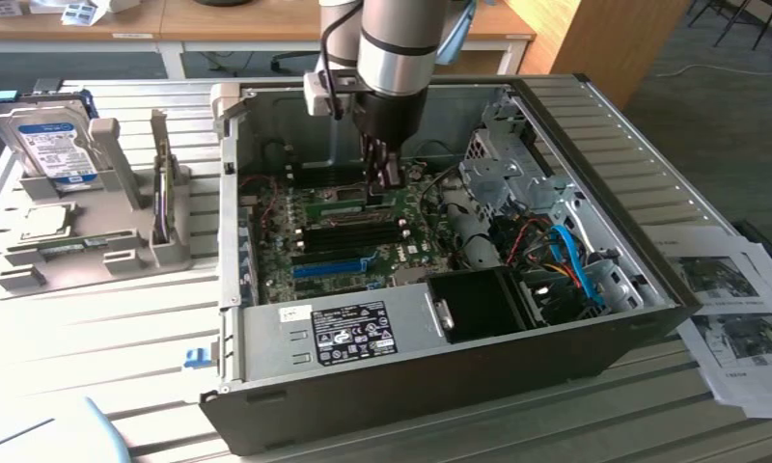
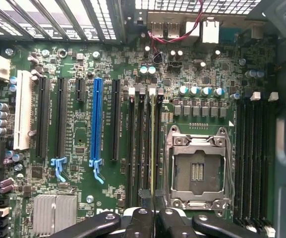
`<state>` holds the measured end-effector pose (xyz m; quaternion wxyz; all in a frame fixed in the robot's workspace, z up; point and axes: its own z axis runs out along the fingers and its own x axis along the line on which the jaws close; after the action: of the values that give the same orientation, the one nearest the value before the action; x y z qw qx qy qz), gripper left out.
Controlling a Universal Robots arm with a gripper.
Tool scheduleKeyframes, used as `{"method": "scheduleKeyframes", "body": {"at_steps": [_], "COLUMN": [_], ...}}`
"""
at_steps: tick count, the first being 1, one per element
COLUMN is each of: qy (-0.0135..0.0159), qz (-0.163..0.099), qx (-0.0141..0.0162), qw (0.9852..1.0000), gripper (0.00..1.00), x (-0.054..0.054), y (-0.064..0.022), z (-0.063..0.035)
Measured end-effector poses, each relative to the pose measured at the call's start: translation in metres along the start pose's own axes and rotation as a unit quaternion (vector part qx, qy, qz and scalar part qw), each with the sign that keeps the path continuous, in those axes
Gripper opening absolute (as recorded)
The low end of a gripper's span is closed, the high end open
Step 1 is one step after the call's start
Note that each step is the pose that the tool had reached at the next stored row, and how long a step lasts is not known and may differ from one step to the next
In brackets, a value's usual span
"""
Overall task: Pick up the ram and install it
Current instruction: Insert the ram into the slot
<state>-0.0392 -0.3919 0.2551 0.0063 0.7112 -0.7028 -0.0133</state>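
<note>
Your tool (image 2: pixel 154 212) sits low over the motherboard (image 2: pixel 108 196).
It pinches the ram (image 2: pixel 153 148), edge-on just beside the CPU socket (image 2: pixel 197 168).

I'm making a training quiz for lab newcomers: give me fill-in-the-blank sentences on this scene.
1. The gripper is shut on the ram, which runs alongside the ___ CPU socket.
2. One expansion slot among the black ones is ___.
3. The hard drive stands ___ the computer case.
Missing words: empty; blue; outside.
</note>
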Motion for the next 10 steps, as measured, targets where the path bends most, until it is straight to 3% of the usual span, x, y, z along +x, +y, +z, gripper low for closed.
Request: {"method": "scheduleKeyframes", "body": {"at_steps": [10], "qy": [0.0001], "qz": [0.0], "qx": [0.0008], "qw": [1.0], "gripper": [0.11], "x": [0.0001], "y": [0.0], "z": [0.0063]}}
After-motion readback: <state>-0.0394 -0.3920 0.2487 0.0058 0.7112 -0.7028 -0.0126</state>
